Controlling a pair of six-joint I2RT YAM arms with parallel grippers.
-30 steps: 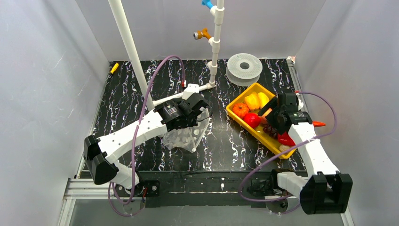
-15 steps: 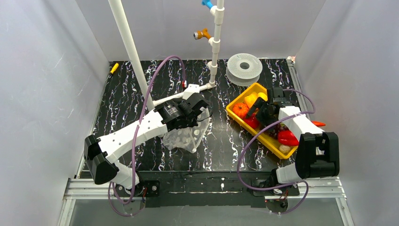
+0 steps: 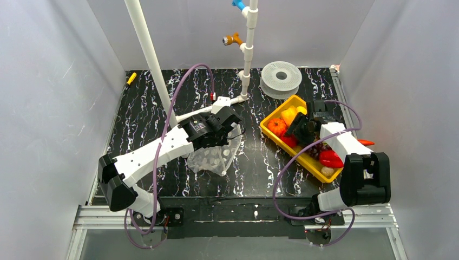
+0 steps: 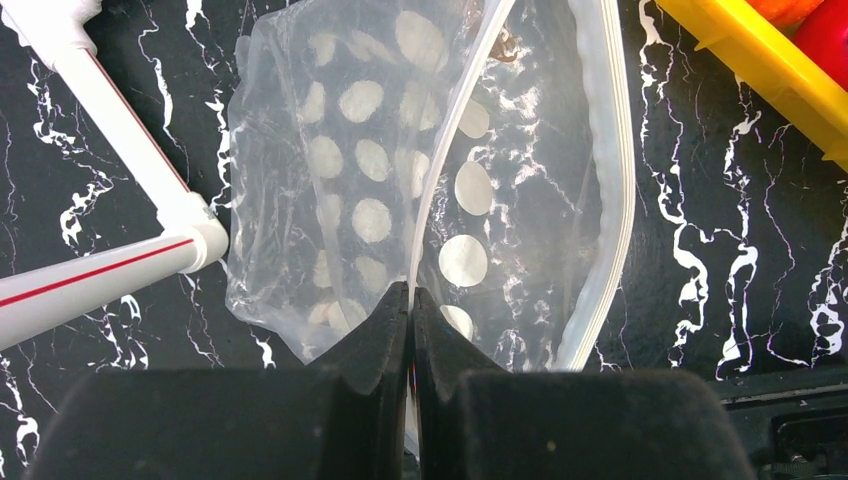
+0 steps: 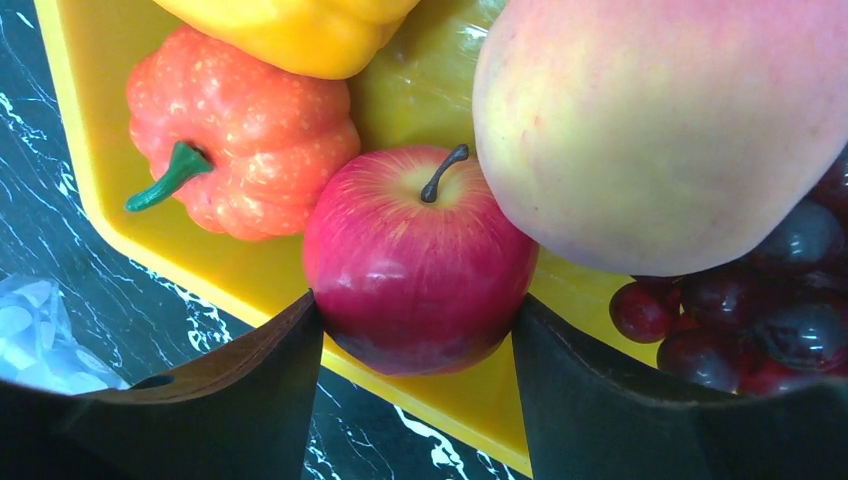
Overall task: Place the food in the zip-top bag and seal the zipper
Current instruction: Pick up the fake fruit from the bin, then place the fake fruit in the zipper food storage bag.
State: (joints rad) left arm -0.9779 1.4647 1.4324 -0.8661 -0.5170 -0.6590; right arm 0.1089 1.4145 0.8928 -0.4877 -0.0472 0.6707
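Nothing is in the bag (image 4: 350, 200) yet. It sits on the black marbled table (image 3: 141, 108), well left of the yellow tray (image 5: 80, 60), with its zipper (image 4: 612, 150) unsealed. The left gripper (image 4: 411, 300) is pinched tight on 1 mouth edge. Most of the food (image 5: 240, 140) is in the tray. The right gripper (image 5: 415, 305) has both jaws against the apple (image 5: 415, 260), which is not yet lifted. Filling and sealing remain. Pale walls (image 3: 54, 81) enclose the table, and a white pipe (image 3: 146, 49) leans across it.
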